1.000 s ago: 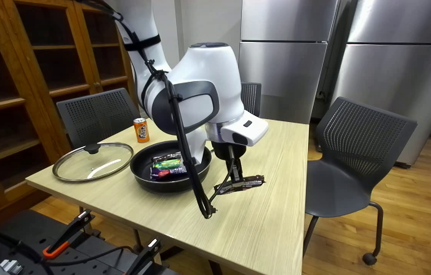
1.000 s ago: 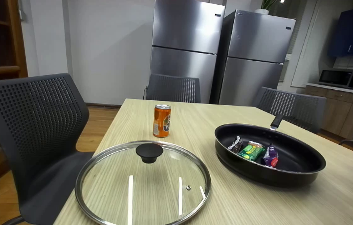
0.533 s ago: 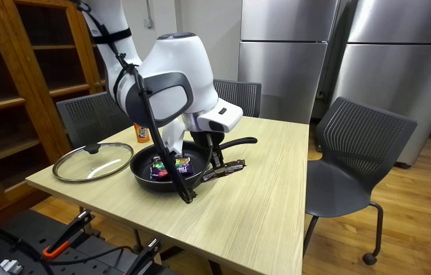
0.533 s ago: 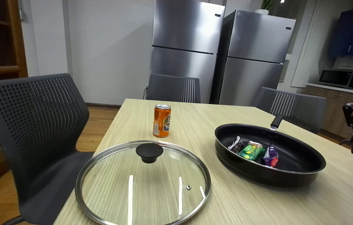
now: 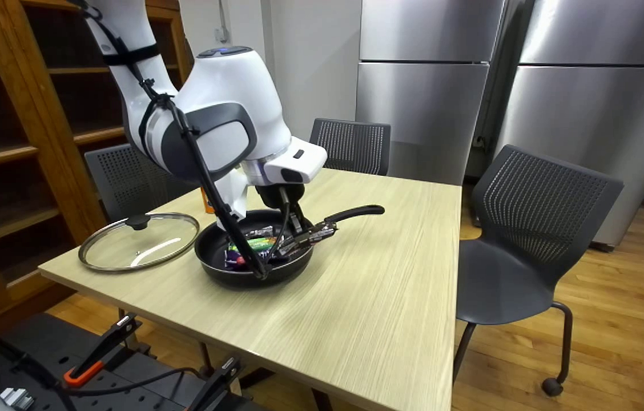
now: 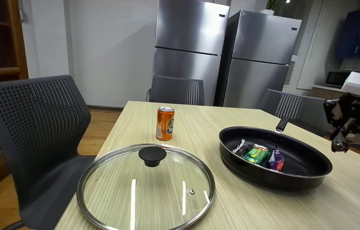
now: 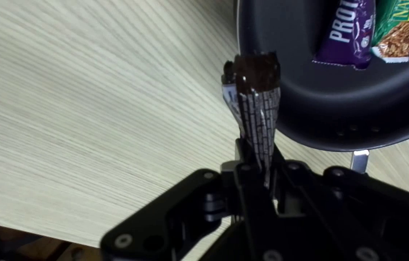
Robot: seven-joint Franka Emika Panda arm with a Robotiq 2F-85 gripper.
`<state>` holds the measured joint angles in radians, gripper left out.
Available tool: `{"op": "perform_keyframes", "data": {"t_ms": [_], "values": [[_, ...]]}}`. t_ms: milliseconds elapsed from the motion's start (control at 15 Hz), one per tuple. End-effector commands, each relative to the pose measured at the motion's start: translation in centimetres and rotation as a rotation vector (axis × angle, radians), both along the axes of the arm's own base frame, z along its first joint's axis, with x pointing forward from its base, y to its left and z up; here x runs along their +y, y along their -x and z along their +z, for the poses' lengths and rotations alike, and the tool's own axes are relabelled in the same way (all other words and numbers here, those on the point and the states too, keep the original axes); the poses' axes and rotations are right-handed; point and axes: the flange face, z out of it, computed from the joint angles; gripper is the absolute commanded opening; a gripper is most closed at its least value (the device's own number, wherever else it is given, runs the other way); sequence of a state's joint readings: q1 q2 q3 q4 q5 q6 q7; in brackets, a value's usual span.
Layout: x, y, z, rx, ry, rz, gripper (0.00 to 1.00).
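Note:
My gripper (image 7: pixel 257 154) is shut on a dark brown wrapped bar (image 7: pixel 259 108) with a pale, crinkled, patterned section. In the wrist view this bar points away from the fingers and overlaps the left rim of a black frying pan (image 7: pixel 335 92). An exterior view puts the bar (image 6: pixel 340 143) above table height, beside the pan's right rim. From elsewhere, the gripper (image 5: pixel 301 228) appears over the pan's handle side. Inside the pan lie a purple bar (image 7: pixel 353 34), a green bar (image 7: pixel 402 29) and a dark-wrapped bar (image 6: pixel 240 148).
A glass lid (image 6: pixel 119 195) with a black knob lies flat on the wooden table (image 5: pixel 379 319). An orange can (image 6: pixel 165 124) stands behind it, mostly hidden by the arm elsewhere. The pan's handle (image 5: pixel 356 213) sticks out. Chairs (image 5: pixel 516 245) surround the table.
The arm has carried the held bar leftward and upward in an exterior view, from beside the pan to overlapping its rim. The pan, lid and can have not moved.

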<state>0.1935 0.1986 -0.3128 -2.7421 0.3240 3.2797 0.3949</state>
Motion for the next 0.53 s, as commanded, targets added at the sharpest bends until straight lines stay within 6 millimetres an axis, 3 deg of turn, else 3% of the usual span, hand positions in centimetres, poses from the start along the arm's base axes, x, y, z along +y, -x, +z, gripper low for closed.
{"op": "perform_keyframes", "data": {"t_ms": [0,67,467], "values": [[1.4,-1.6,0.2,-0.021,0.005,0.01,0.03],[1.1,-3.3,-0.5,-0.016,0.01,0.016,0.03],[0.6,-8.2,-4.1,-0.006,0.025,0.022,0.03]]}}
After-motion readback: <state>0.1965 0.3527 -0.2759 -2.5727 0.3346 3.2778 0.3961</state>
